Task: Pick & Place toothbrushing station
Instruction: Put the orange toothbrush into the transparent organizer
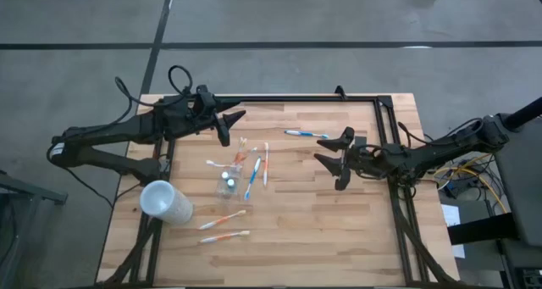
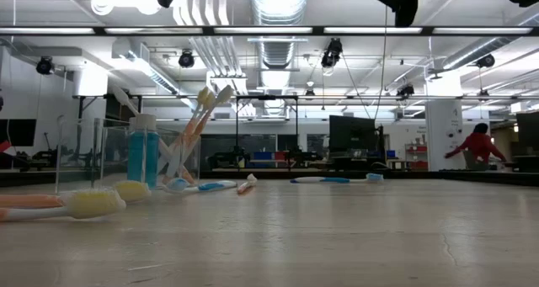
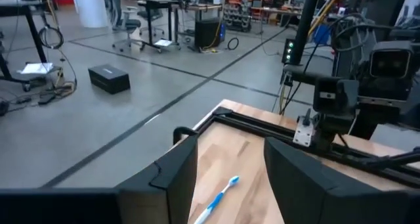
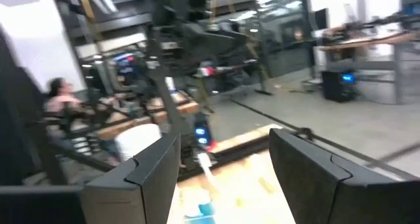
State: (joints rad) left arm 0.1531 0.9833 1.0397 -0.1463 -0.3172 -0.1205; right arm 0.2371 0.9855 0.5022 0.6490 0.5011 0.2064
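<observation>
Both hands hang empty over the pale wooden worktop (image 1: 339,238), fingers spread: your left hand (image 1: 232,126) near the far left corner, your right hand (image 1: 335,160) right of centre. Between them stands the small clear tumbler (image 1: 229,180) holding the small blue bottle and a few brushes. Slim white-orange and white-blue toothbrushes (image 1: 255,175) lie scattered around it; one blue-handled toothbrush (image 1: 305,134) lies apart, near your right hand. The larger frosted whitish cup (image 1: 166,201) stands upright at the left. Expect the brushes to be light, stiff and smooth, likely to skid or roll, so pinch across mid-handle. The tumbler looks light and tippy; take it low by the wall.
</observation>
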